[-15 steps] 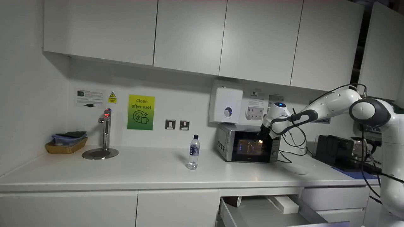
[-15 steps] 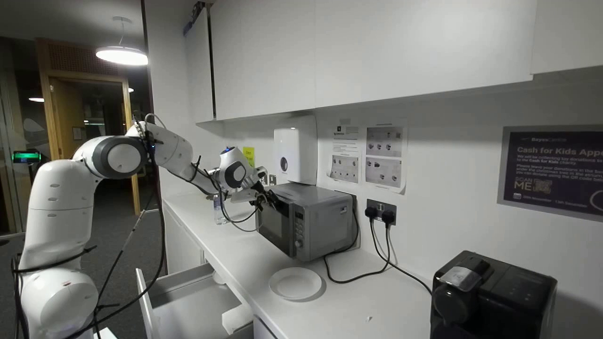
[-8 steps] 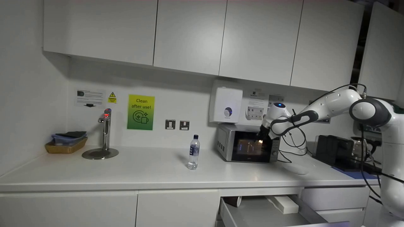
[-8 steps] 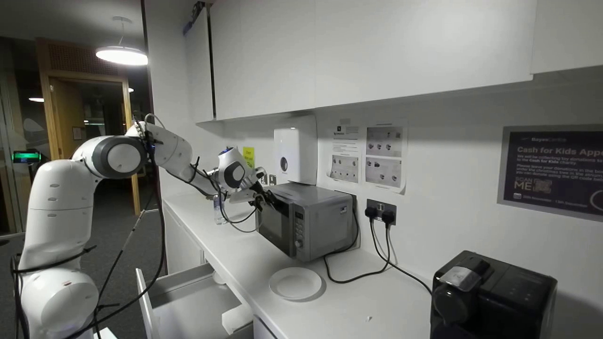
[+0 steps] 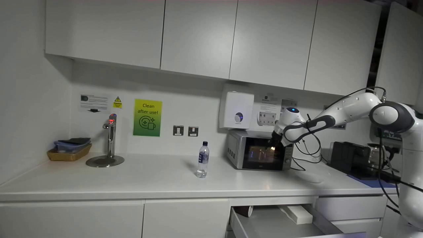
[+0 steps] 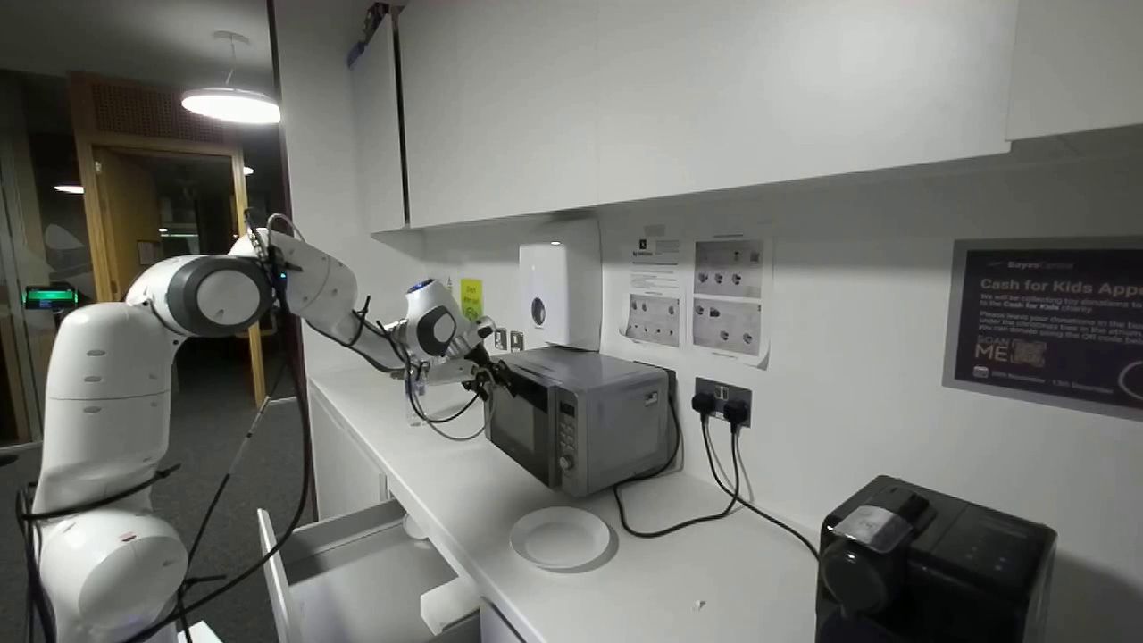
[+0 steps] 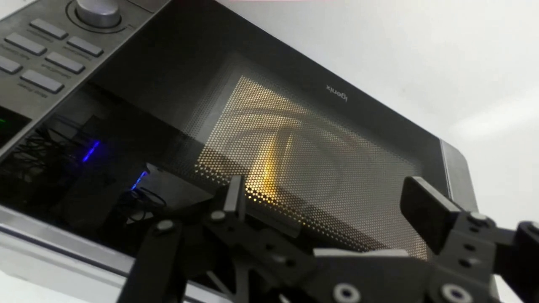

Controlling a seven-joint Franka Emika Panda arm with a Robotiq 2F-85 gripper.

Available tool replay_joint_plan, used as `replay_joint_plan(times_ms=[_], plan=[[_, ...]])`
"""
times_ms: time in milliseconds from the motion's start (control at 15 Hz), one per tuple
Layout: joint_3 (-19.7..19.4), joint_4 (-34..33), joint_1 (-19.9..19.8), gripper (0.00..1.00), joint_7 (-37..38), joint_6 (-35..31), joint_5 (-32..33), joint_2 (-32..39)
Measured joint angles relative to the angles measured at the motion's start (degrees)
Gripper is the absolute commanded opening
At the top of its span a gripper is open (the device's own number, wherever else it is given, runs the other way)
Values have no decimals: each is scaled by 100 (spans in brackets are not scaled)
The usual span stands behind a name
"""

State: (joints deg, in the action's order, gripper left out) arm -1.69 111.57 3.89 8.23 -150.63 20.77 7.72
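My gripper (image 7: 324,187) is open and holds nothing; its black fingers (image 7: 425,210) stand wide apart in the wrist view. It is in front of a silver microwave (image 7: 345,122) with a dark glass door. The door is shut, and a yellow glow shows in its mesh window. The knob (image 7: 99,12) and grey buttons are at the upper left of the wrist view. In both exterior views the gripper (image 6: 498,379) is near the upper part of the microwave's (image 6: 589,420) front. I cannot tell whether the fingertips touch the door.
A water bottle (image 5: 203,162) stands on the counter (image 5: 148,178) beside the microwave. A white plate (image 6: 560,538) lies on its other side. Below, a drawer (image 5: 264,226) stands open with a white box (image 5: 300,215) and a dark cup (image 5: 244,211). A black coffee machine (image 6: 938,572) stands farther along.
The arm has drawn back slightly, its elbow moving a little away from the microwave, and the gripper has shifted slightly with it. The microwave, bottle, plate and drawer have not moved.
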Motion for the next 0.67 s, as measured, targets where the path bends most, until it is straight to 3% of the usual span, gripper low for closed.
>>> replay_joint_plan(times_ms=[333, 667], plan=[[169, 387, 0, 100, 0, 0, -509, -272], [425, 754, 0, 100, -536, 44, -2123, -624]])
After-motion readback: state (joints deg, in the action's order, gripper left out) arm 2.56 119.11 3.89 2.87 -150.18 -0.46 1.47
